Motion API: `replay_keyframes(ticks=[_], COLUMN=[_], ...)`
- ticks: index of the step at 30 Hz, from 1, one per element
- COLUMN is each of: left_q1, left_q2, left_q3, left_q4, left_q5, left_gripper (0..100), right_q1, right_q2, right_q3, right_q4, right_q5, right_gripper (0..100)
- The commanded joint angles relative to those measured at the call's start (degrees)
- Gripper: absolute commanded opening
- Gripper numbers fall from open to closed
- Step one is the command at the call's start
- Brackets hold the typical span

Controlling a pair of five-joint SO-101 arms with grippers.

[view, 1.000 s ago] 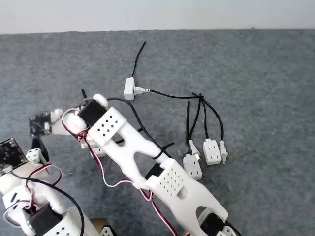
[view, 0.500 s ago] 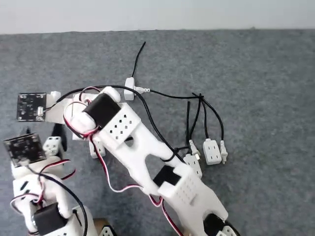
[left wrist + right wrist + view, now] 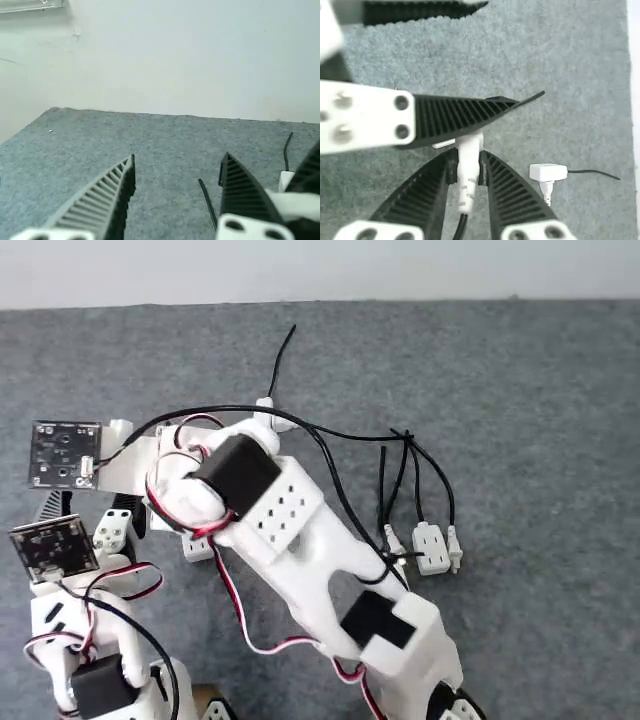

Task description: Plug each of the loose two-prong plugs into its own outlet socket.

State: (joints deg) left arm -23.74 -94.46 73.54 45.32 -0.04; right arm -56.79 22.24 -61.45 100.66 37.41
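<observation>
Because its prongs must be lined up with a socket, a white plug [image 3: 468, 170] is clamped in the right pincer [image 3: 468, 154] above the surface [image 3: 580, 60], near a white socket block [image 3: 547, 171]. The left pincer [image 3: 178, 157] is spread wide and grips nothing, presumably so that the block can be steadied.

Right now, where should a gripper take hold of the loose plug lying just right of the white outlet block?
Take the loose plug by its white body, behind the prongs, from straight above. It lies flat, cord leading toward the far edge, so the grip should probably close across its narrow width. The outlet block sits close beside it, so open only a little.
</observation>
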Motion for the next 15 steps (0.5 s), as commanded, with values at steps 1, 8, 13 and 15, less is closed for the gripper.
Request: replay_keyframes(ticks=[1,8,13,15], left_q1=[0.35,0.26,0.35,0.35], left_q2=[0.0,0.0,0.0,0.0], left_q3=[-1.36,0.4,2.42,2.95], left_q4=[-1.67,-1.76,-1.76,-1.76], left_q5=[0.79,0.79,0.79,0.79], left_gripper=[27,27,27,27], right_q1=[-1.63,-3.56,-3.82,-3.82], right_q2=[-4.88,-7.96,-8.92,-8.92], right_q3=[1.49,4.31,4.84,4.84], right_q4=[2.42,2.42,2.33,2.24], right_q5=[-0.97,-1.32,-2.02,-2.29], right_gripper=[0.9,0.9,0.9,0.9])
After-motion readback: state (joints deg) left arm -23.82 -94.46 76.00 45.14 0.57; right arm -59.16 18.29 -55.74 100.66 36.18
